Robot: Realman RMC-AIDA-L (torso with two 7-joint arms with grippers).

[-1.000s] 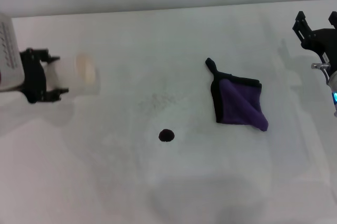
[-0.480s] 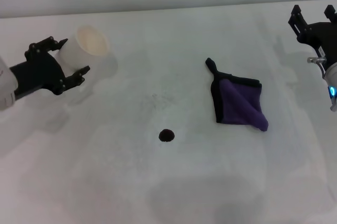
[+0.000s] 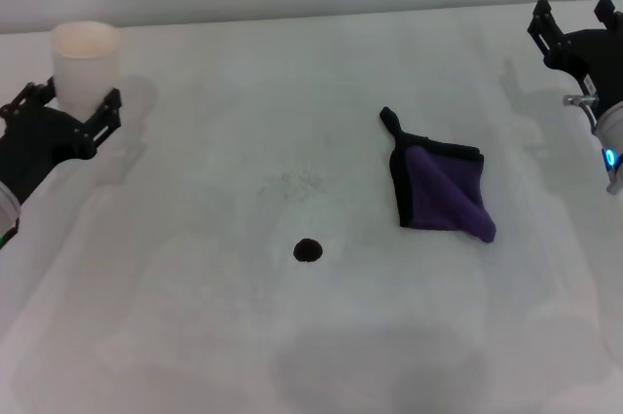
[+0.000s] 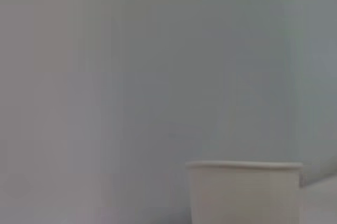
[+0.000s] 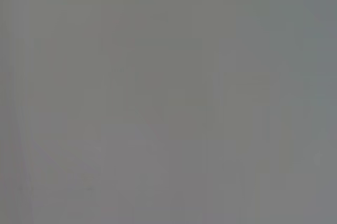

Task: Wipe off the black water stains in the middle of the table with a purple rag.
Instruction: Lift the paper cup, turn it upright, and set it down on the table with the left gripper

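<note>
- White and matte, the table [image 3: 195, 336] fills the head view, with a pale wall along its far edge at 12 o'clock.
- The black water stains [image 3: 309, 250] amount to one small round blot near the middle, slightly toward 7 o'clock of centre, with bare tabletop all around it.
- The purple rag [image 3: 443, 195] lies folded at about 2 o'clock from the blot, near it but apart, its short black loop pointing toward 11 o'clock. Nothing touches it, so the wiping is not yet begun.
- A white paper cup [image 3: 85, 61] is held upright above the far 10 o'clock corner; there, it is well clear of any wiping path.
- The left gripper [image 3: 70, 110] sits right by the cup's base, its black fingers spread to either side of the lower wall. They are clamped around the cup, holding it up. The left wrist view shows only the cup [image 4: 244, 192] against the wall.
- The right gripper [image 3: 576, 22] hangs at 2 o'clock near the table's far right edge, well apart from the rag, fingers spread and holding nothing. Its wrist view shows only blank grey.
- My judgement: the right arm is the nearer one to fetch the rag, needing a descent toward 8 o'clock.
</note>
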